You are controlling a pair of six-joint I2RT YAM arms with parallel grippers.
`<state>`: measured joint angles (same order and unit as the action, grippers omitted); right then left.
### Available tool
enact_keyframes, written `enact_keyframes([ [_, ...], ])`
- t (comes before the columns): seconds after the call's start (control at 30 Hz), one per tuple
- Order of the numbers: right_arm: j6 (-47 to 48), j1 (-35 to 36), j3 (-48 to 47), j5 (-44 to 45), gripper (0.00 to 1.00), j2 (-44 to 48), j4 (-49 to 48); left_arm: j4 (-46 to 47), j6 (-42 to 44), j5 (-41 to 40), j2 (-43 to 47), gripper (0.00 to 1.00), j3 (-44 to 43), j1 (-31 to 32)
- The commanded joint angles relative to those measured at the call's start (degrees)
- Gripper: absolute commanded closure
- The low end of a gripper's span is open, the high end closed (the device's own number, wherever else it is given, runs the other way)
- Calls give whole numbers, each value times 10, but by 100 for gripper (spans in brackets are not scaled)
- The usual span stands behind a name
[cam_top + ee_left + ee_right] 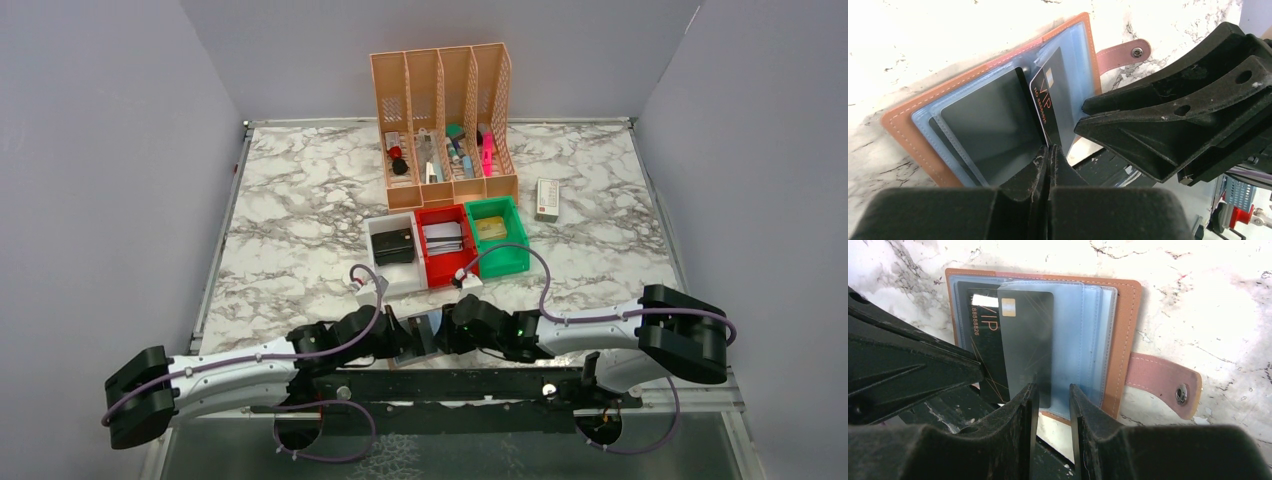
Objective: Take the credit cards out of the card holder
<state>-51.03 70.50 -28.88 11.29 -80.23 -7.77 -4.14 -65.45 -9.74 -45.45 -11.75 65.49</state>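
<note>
Ben: What is closest to us?

Mia: The two black arms meet at the near edge of the white marble table [300, 230]. Between them lies the flat tan-brown card holder [1129, 325]. It is open, and its pink snap strap [1163, 382] sticks out to one side.

Ben: What is the left gripper [1049, 161] doing?

Mia: Its fingers are squeezed tight together. The bottom edge of the shiny black plastic VIP card [1054, 95] goes right into the pinch, so I think it has that card.

Ben: And the right gripper [1053, 394]?

Mia: Its fingers stand apart, one on each side of the bottom edge of a see-through blue plastic pocket [1088, 340]. It squeezes nothing. The dark grey part [1025, 335] with a little gold chip in that pocket is the rest of the VIP card.

Ben: Is the VIP card out?

Mia: Not yet. Its top is tucked under the blue plastic.

Ben: How will the cards feel?

Mia: Light, thin, stiff and slippery, I guess. It is best to pinch the bare edge that pokes out and slide the card straight along its pocket. The pockets look floppy and the holder looks light. It may come along too unless something holds it down.

Ben: What is farther back?

Mia: Three little bins in a row: a white bin [372, 250], a red bin [445, 272] and a green bin [497, 260]. Behind them is a tall orange file rack [445, 90] full of small things. A small white box [547, 198] lies beside it.
</note>
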Motion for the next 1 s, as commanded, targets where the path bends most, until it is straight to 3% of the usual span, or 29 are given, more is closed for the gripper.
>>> enact_keyframes([
  [0.0, 4, 0, 4, 14, 66, -2, 61, -46, 12, -28, 25, 100, -14, 3],
  [0.3, 43, 0, -23, 4, 64, 49, 76, -109, 26, -37, 50, 100, -38, 3],
  [0.43, 60, 0, -28, -34, 62, 56, 25, -114, 25, -38, 50, 100, -40, 3],
  [0.83, 66, -16, -75, -59, 57, -68, -25, -91, 23, -31, 41, 100, -34, 3],
  [0.97, 54, -18, -69, -80, 60, -95, -38, -70, 18, -32, 50, 89, -20, 3],
])
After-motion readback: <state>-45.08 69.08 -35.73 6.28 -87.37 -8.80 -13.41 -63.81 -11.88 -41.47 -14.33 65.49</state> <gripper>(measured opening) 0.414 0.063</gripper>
